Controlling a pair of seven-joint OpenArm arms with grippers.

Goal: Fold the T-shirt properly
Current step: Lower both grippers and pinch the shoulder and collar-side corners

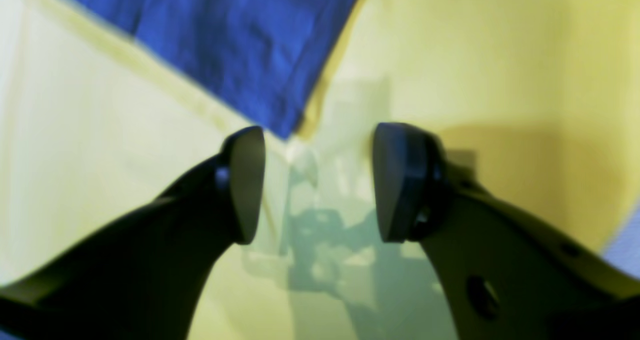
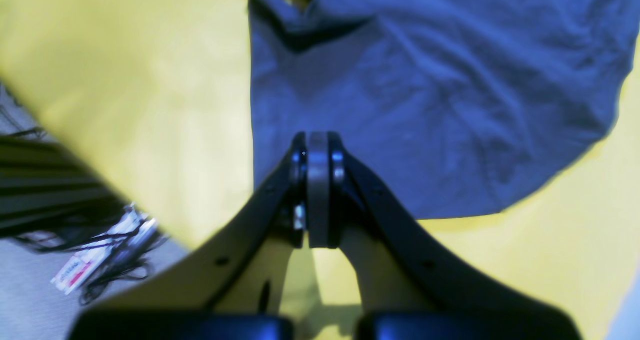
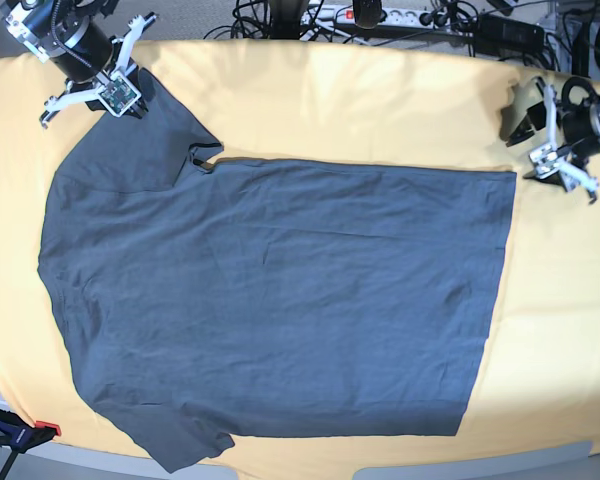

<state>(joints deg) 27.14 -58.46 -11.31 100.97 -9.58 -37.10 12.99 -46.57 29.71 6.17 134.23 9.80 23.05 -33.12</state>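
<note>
The dark slate-grey T-shirt (image 3: 280, 300) lies spread flat on the yellow-orange cloth (image 3: 380, 100), neckline (image 3: 205, 155) to the left and hem to the right. My right gripper (image 3: 108, 92) is at the far left over the upper sleeve. In the right wrist view it (image 2: 317, 135) is shut, pads together, above the shirt (image 2: 425, 105), with no fabric seen between them. My left gripper (image 3: 532, 135) is at the far right. In the left wrist view it (image 1: 320, 130) is open and empty above the cloth, just off the shirt's hem corner (image 1: 240, 45).
Cables and a power strip (image 3: 380, 15) run along the table's back edge. More cables and a labelled item (image 2: 100, 265) lie on the floor beyond the cloth's edge. A red-tipped clamp (image 3: 20, 432) sits at the front left corner.
</note>
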